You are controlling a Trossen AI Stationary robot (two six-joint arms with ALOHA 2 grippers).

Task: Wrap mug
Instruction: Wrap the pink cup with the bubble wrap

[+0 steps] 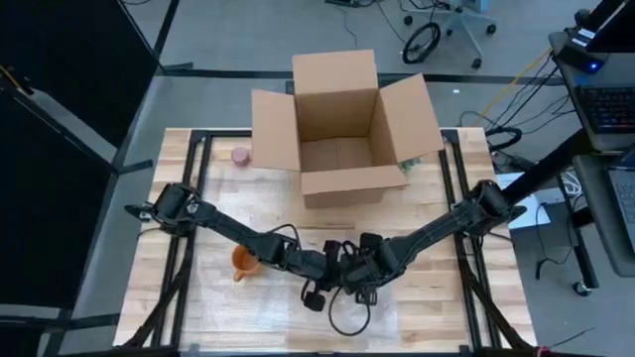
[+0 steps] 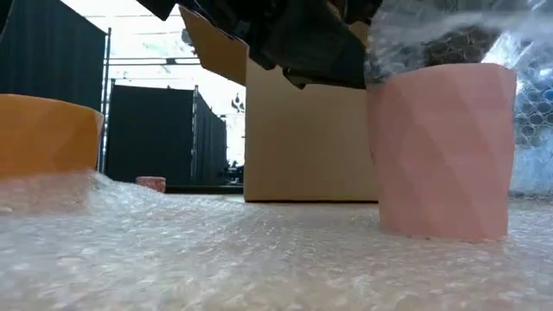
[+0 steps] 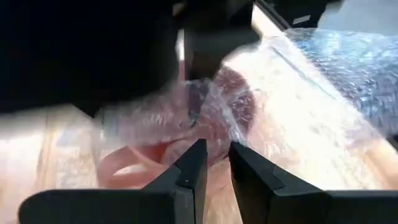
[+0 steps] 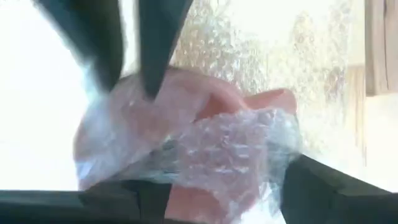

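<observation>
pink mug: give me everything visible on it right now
The pink mug is matte, faceted, ceramic-looking, and stands upright on the bubble wrap sheet near the table's front centre. Its handle shows in the left wrist view. Bubble wrap is bunched over its rim and partly into its mouth. Both tools, left tool and right tool, crowd close around it.

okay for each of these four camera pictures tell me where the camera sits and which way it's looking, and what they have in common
High view: above the table, facing down at a slant; both arms meet at the bubble wrap, cardboard box behind.
Low view: at tabletop height, facing the box; pink mug near, orange mug beside, arms overhead.
Left wrist view: on the left arm, past left gripper, at the wrapped mug.
Right wrist view: on the right arm, right gripper open around wrap.
Shared: all but the high view show the pink mug.
</observation>
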